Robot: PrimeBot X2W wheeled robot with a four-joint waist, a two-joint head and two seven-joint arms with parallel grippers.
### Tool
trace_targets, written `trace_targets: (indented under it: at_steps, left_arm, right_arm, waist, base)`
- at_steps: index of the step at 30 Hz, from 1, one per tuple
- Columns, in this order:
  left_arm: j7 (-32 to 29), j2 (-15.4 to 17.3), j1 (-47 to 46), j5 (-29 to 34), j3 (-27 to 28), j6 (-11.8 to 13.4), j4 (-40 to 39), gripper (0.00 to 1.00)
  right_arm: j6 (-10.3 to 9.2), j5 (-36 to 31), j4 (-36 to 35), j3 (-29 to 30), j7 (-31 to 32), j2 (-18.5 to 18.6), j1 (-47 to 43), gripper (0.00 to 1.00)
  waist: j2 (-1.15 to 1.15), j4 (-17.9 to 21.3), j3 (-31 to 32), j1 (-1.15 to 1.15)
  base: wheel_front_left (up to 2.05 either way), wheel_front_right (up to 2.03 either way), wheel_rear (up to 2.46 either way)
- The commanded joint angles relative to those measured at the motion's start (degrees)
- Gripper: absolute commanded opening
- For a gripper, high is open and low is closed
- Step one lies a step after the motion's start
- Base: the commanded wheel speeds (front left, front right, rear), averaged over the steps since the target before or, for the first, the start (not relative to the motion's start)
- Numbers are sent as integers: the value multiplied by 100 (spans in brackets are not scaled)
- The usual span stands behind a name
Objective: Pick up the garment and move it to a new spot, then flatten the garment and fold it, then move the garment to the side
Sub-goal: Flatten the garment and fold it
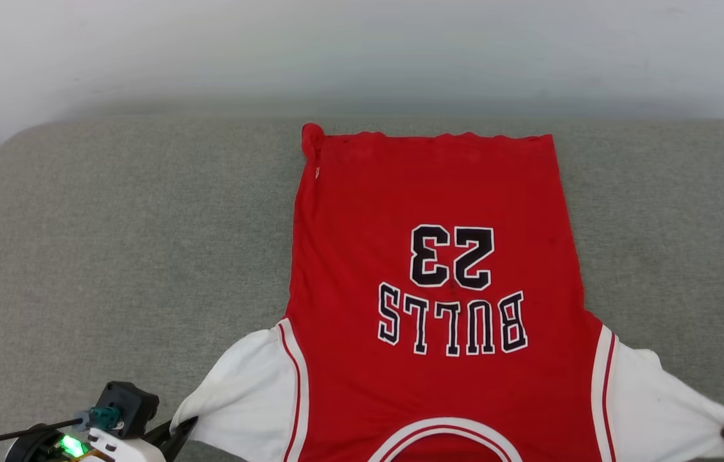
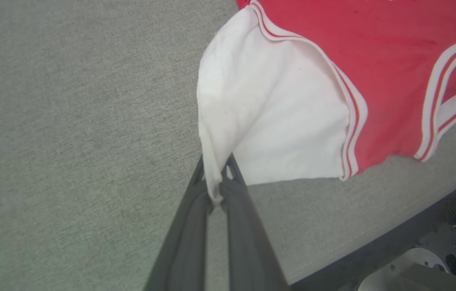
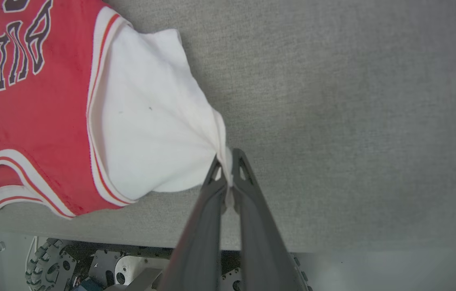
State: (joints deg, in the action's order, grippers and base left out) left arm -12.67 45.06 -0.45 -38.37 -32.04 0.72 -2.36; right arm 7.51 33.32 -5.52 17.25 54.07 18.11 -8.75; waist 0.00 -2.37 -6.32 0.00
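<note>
Head view: a pale wall (image 1: 362, 51) rises behind a wide grey fabric cushion (image 1: 112, 244). The garment (image 1: 432, 192) lies spread flat on the cushion, hem toward the wall and collar at the near edge. The left claw (image 2: 216, 182) is clenched on the tip of one white sleeve (image 2: 276, 113). The right claw (image 3: 228, 169) is clenched on the opposite sleeve (image 3: 151, 121).

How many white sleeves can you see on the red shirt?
2. One sleeve sits lower left in the head view, pinched by the left gripper; the other sleeve lower right, pinched by the right gripper.
</note>
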Motion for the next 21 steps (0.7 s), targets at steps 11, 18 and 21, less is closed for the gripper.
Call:
trace_targets:
  at_steps: [11, 18, 21]
  left_arm:
    - [-279, 112, -74, -361, 144, -4, -1386, 0]
    - [-470, 108, -454, -157, 74, -32, -2216, 0]
    - [-504, 106, -658, -28, 42, -110, -2381, 0]
  right_arm:
    - [-4, 268, -840, -7, 402, 348, 1303, 100]
    - [-4, -107, -582, -158, 1332, 765, 3101, 100]
    - [-4, -400, -184, -232, 1737, 889, 4044, 100]
  waist:
    - [0, -740, -857, 0]
    - [0, -1280, -1813, 0]
    - [0, -1448, -2178, 0]
  base:
    - [0, 0, 0]
    - [0, 0, 0]
    - [0, 0, 0]
